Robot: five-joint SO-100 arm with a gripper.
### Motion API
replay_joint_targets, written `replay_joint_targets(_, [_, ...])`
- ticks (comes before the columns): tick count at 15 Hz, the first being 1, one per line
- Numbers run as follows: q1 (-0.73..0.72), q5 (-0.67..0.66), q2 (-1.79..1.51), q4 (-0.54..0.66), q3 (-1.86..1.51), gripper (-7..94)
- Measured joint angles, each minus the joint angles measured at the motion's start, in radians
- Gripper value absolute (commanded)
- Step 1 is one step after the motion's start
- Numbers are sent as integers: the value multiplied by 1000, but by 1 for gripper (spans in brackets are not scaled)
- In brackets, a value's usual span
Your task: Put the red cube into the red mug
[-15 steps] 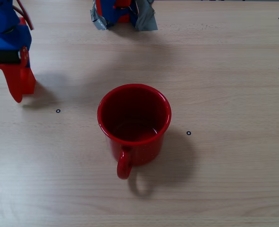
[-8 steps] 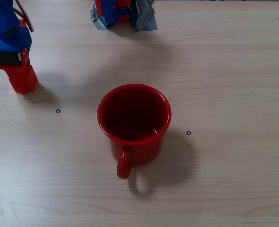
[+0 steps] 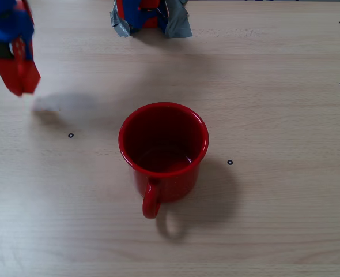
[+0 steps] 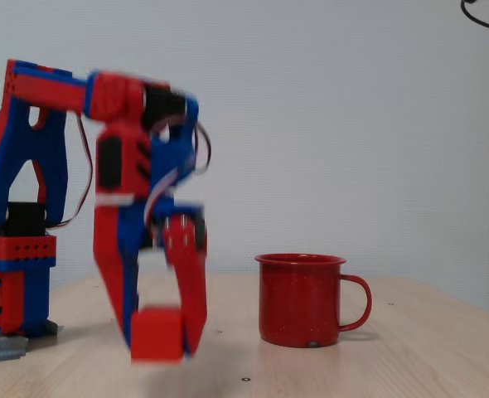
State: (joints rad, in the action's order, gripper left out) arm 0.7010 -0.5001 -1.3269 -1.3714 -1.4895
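The red mug (image 3: 176, 183) stands upright mid-table, its handle toward the near edge, and nothing shows in its dark inside. In the side-on fixed view the mug (image 4: 298, 303) is at the right, handle to the right. The red cube (image 4: 156, 334) hangs just above the table, left of the mug, with my gripper (image 4: 160, 342) shut on it between the two red fingers. From above, the gripper (image 3: 19, 78) is blurred at the far left edge, well apart from the mug. There the cube merges with the red fingers.
The arm's base (image 3: 150, 17) is taped down at the table's far edge; it appears at the left in the side-on fixed view (image 4: 16, 282). Small black dots (image 3: 71, 135) mark the wooden tabletop. A white wall stands behind.
The gripper has risen off the table with the cube. Its shadow now lies apart from it. The mug has not moved.
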Motion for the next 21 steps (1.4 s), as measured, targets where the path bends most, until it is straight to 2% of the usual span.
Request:
replay_joint_targets(3, [-60, 49, -67, -224, 160, 0])
replay_joint_targets(8, [-164, 101, -232, -419, 284, 0])
replay_joint_targets(15, [-399, 190, -422, -425, 247, 0])
replay_joint_targets(21, [-680, 374, -454, -425, 222, 0])
